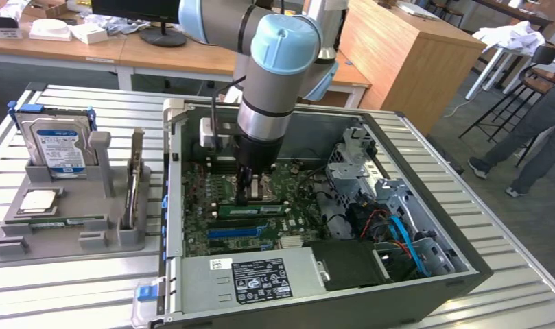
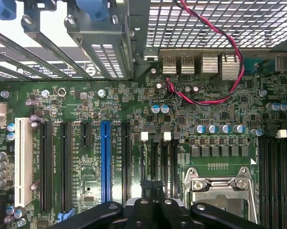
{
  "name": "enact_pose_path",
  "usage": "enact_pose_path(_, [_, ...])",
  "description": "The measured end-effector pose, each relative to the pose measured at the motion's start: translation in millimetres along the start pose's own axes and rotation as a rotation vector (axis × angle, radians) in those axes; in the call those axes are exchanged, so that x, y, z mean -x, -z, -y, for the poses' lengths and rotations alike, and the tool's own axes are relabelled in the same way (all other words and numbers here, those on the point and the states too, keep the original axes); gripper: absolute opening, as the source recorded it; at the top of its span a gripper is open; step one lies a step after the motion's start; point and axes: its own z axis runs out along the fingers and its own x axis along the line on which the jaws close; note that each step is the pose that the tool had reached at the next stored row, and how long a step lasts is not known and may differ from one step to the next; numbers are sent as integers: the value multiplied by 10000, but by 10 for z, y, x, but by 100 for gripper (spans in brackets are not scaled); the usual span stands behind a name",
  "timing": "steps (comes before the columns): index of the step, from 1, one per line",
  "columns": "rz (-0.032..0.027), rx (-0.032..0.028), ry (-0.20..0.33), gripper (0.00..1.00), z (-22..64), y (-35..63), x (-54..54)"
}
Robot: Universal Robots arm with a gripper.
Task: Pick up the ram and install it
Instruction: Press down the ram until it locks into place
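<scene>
Gripper point(image 1: 250, 199): black fingers closed, pressed onto the ram.
Ram point(image 1: 255, 208): thin green stick, upright on the motherboard point(image 2: 86, 100).
Case point(image 1: 442, 226): open, dark metal.

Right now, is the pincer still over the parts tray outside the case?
No. In the exterior view the pincer is down inside the open computer case, over the green motherboard.

Arm reaching steeply down, wrist vertical, gripper point(image 1: 250, 199) point(image 2: 153, 210) pointing straight down, fingers apparently closed together
</scene>
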Motion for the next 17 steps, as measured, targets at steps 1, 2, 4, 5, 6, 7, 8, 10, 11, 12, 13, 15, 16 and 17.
enact_pose_path(1, [0, -7, 1, 10, 0, -4, -1])
enact_pose_path(2, [4, -21, 2, 10, 0, -8, -1])
enact_pose_path(4, [16, -45, 3, 10, 0, -14, -1])
enact_pose_path(5, [17, -46, 2, 10, 0, -14, -1])
enact_pose_path(6, [18, -47, 2, 10, 0, -14, -1])
enact_pose_path(7, [19, -48, 2, 10, 0, -15, -1])
enact_pose_path(8, [21, -48, 2, 10, 0, -16, -1])
enact_pose_path(10, [32, -59, 2, 10, 0, -16, -1])
enact_pose_path(11, [50, -81, 2, 10, -2, -19, -2])
enact_pose_path(12, [65, -110, 2, 10, -3, -21, -3])
enact_pose_path(13, [78, -138, 4, 10, -3, -24, -4])
enact_pose_path(15, [95, -161, 7, 10, -2, -25, -4])
enact_pose_path(16, [96, -162, 7, 10, -2, -26, -4])
enact_pose_path(17, [97, -163, 7, 10, -2, -26, -4])
